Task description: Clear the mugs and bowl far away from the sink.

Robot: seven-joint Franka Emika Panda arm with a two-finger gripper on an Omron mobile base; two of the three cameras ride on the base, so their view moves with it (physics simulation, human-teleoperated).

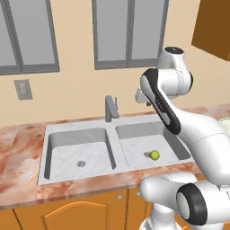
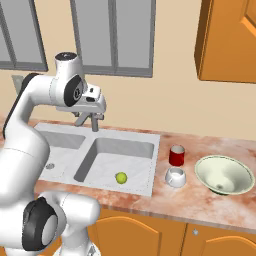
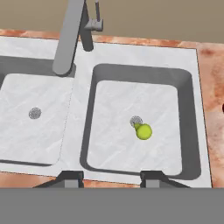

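Observation:
A small red mug (image 2: 176, 156) stands on the counter just right of the sink (image 2: 156, 160). In front of it sits a small white mug (image 2: 175, 177). The wide pale bowl (image 2: 224, 174) rests further right; a sliver of its rim (image 1: 225, 122) shows behind my arm in the left base view. My gripper (image 2: 90, 121) hangs high over the front edge of the sink, well left of the mugs. In the hand view the gripper (image 3: 111, 178) looks down into the two basins, open, with nothing between its fingertips (image 3: 71, 177).
A yellow-green ball (image 3: 143, 131) lies by the drain of the right basin (image 1: 154, 155). The upright faucet (image 3: 70, 39) rises between the basins. Marbled counter (image 2: 200, 200) runs right of the sink, under an orange wall cabinet (image 2: 230, 40).

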